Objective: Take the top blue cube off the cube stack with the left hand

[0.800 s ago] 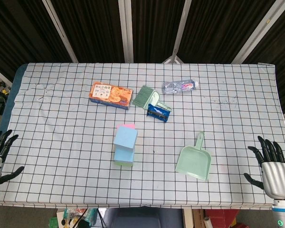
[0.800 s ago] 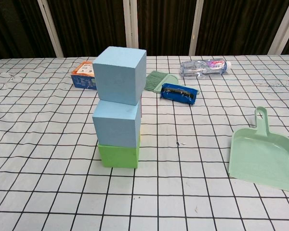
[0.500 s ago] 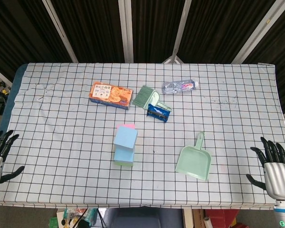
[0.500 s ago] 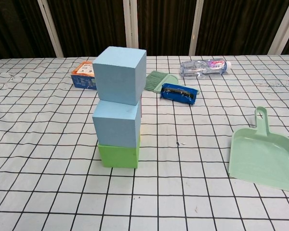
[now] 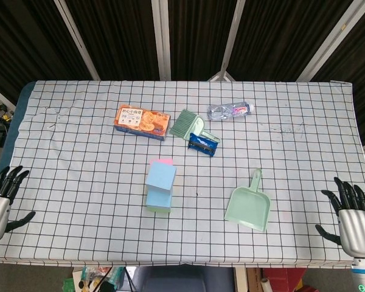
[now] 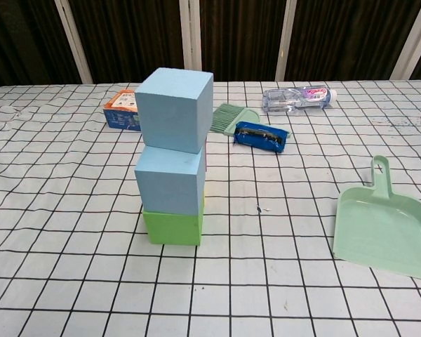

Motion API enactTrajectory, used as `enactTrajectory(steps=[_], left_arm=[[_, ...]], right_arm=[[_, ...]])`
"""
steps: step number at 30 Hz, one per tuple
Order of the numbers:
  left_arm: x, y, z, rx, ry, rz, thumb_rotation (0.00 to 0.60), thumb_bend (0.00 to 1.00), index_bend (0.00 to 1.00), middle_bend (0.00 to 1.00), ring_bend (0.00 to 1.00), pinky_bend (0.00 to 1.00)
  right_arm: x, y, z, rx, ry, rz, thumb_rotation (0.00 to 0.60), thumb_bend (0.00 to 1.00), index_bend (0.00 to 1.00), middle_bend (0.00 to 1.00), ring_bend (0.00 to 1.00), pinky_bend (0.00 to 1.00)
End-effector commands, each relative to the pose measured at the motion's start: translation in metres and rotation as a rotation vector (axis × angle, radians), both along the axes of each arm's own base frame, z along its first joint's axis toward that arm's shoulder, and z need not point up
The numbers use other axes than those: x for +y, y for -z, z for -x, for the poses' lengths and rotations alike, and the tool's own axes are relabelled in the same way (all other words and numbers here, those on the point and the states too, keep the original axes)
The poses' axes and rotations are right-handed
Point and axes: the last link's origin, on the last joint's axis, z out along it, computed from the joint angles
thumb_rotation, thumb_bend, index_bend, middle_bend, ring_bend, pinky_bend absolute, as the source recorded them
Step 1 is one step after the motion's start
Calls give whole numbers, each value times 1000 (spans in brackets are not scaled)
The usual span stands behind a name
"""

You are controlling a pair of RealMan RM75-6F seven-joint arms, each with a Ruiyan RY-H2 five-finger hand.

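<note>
Stack (image 6: 172,165) stands near the worktop (image 5: 79,152) centre: green cube (image 6: 172,228) at the base, a blue cube (image 6: 170,181) on it, top blue cube (image 6: 174,109) uppermost and twisted slightly off the one below; a pink face shows behind in the head view. Left hand (image 5: 1,201) sits at the near-left edge of the worktop, fingers (image 5: 12,176) spread and released, holding nothing. Right hand (image 5: 351,219) mirrors it at the near-right edge, also released and empty. Top cube lies well apart from the left hand, to its right, slightly forward and raised on the stack; the left hand looks somewhat nearer than the right. Cube has no long axis, so judged approach is a side-on reach at top-cube height. Versus 0.8 s ago: left hand has shifted slightly inward, right hand has dropped a little lower in frame; stack, dustpan (image 5: 249,207) and other items unmoved.
</note>
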Motion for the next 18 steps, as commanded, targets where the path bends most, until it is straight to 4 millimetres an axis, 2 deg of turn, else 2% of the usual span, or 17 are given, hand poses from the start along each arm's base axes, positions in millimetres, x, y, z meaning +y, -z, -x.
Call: enactTrajectory(steps=[1,6,12,18], left_arm=[[2,-1,-1,-10,1,10,600,126,109,63,0,169],[8,-9,-6,-3,-3,40,600,104,90,58,0,169],[38,-31,-21,74,-28,73,600,93,80,54,0,169],[70,-35,-57,34,3,182,600,76,78,26,0,147]], right_arm=[[-1,1,1,2,6,0,600,147,246,2,0,0],[-1,4,-1,3,4,-15,600,147,246,2,0,0],[-1,7,-2,9,4,-29,600,147,246,2,0,0],[-3,11,-1,26,14,-36,600,147,246,2,0,0]])
